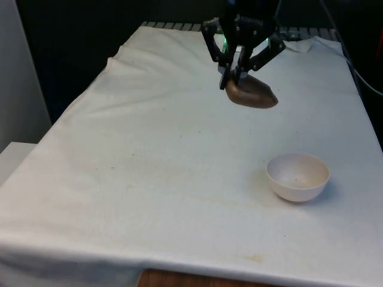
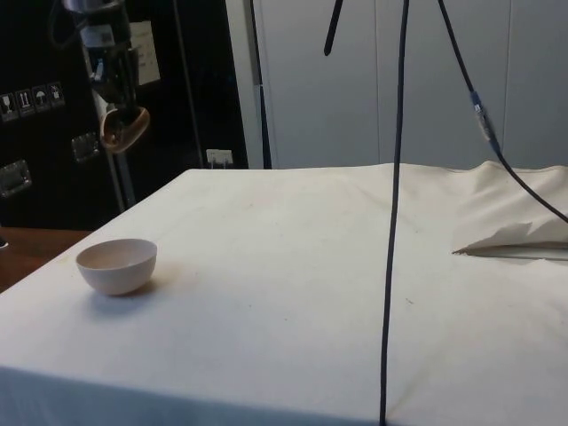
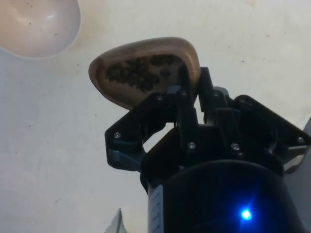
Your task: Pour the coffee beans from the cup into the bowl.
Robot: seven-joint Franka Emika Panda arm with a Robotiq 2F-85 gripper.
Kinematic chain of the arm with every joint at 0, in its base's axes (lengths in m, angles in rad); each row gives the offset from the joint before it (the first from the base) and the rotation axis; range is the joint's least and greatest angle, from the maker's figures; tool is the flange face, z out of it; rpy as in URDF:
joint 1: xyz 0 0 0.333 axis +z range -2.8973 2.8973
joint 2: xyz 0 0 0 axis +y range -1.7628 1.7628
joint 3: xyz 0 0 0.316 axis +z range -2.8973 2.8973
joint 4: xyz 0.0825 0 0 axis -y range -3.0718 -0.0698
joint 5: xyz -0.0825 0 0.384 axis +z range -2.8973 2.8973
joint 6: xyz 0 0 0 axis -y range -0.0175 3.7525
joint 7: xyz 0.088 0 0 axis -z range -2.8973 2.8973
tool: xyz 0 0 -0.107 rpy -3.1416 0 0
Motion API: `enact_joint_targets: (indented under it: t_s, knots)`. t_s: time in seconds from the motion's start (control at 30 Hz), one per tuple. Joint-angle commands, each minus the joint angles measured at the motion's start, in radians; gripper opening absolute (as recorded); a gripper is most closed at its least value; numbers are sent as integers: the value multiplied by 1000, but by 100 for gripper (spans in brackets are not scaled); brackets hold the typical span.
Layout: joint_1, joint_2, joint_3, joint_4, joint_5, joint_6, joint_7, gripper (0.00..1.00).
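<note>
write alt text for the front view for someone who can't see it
A black gripper holds a brown cup by its rim, above a table under a white cloth. A white bowl sits on the cloth nearer the camera, toward the front view's right.

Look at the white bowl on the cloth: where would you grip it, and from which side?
Grip the bowl by its rim, from above, one finger inside and one outside. It sits upright with its mouth open, and its rounded wall gives a side grip little hold. The gripper holds the cup.
</note>
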Motion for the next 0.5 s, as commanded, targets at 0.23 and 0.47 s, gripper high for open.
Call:
enact_joint_targets:
  t_s: [0.23, 0.47]
  knots:
    - [9, 7, 36, -8, -88, -4, 64, 2]
    - [9, 21, 64, -9, -159, -5, 109, 2]
